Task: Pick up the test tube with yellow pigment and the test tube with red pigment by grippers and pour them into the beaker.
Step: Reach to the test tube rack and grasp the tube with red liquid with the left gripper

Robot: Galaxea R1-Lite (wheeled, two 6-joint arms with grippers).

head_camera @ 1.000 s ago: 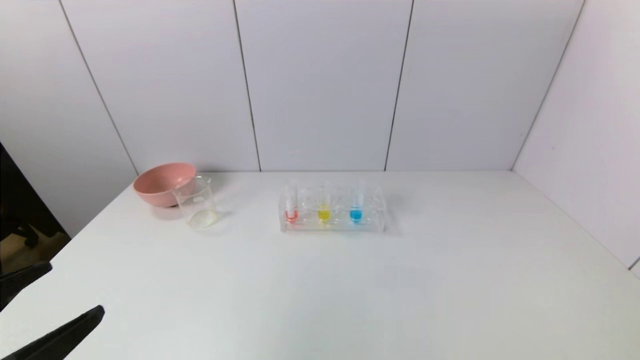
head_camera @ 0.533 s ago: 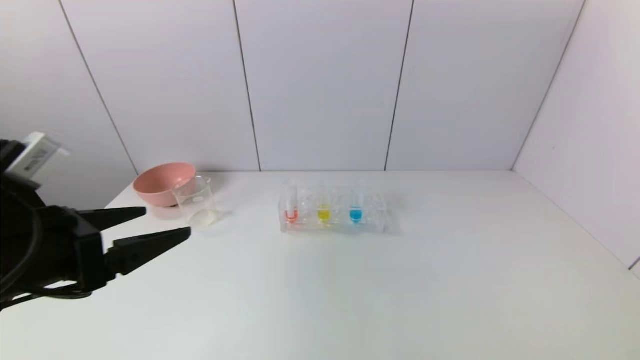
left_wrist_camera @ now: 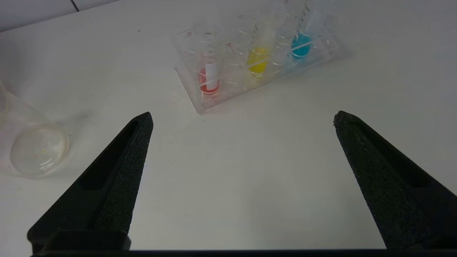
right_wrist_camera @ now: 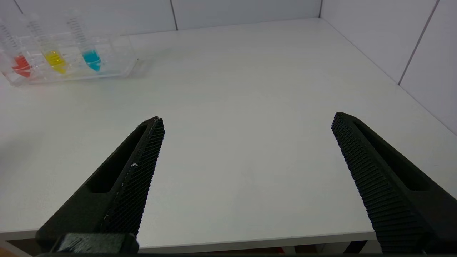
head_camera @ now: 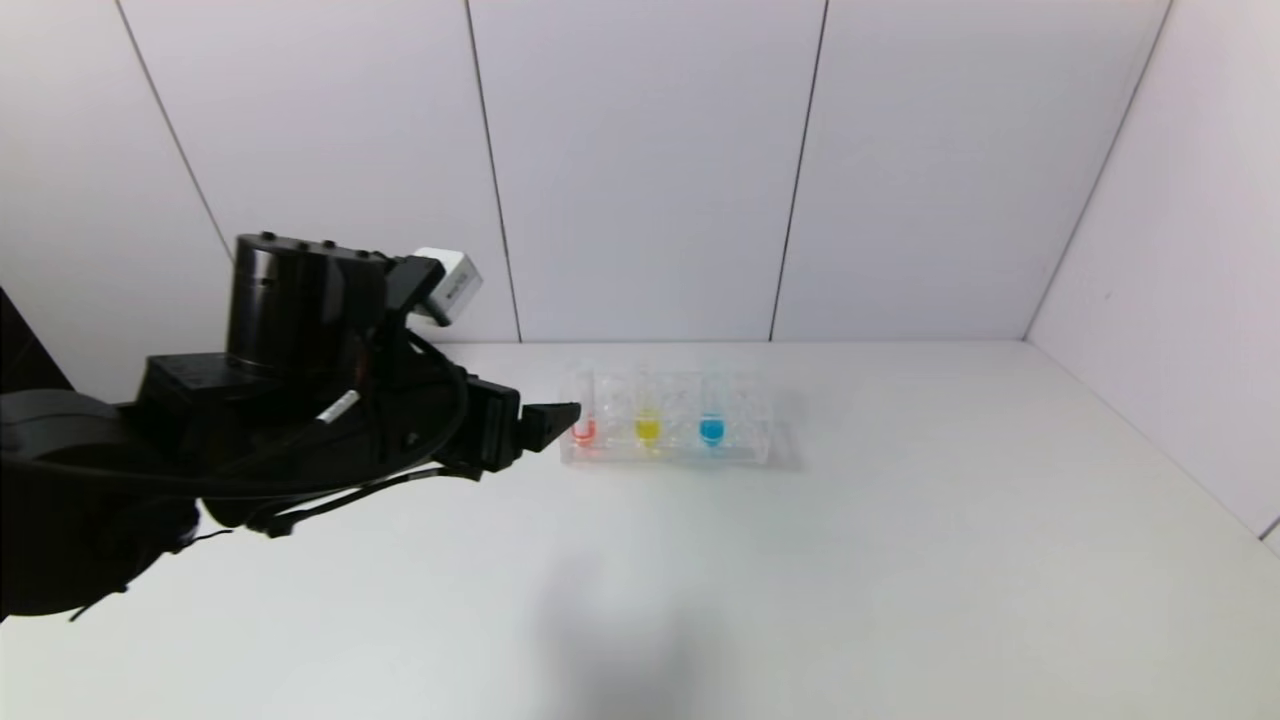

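The left tool (left_wrist_camera: 242, 117) hangs wide open near the rack (head_camera: 665, 425), lined up to reach the test tube with red pigment (head_camera: 584, 412) standing upright at its left end; the test tube with yellow pigment (head_camera: 647, 415) stands just right. The beaker (left_wrist_camera: 34, 142) waits left. The right tool (right_wrist_camera: 246, 123) idles open.

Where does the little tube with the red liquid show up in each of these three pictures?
Head view: the test tube with red pigment stands at the rack's left end, just past the left gripper.
Left wrist view: the tube is up the middle, nearest the open gripper.
Right wrist view: it sits far off at one edge.
Shared landmark: the blue tube.
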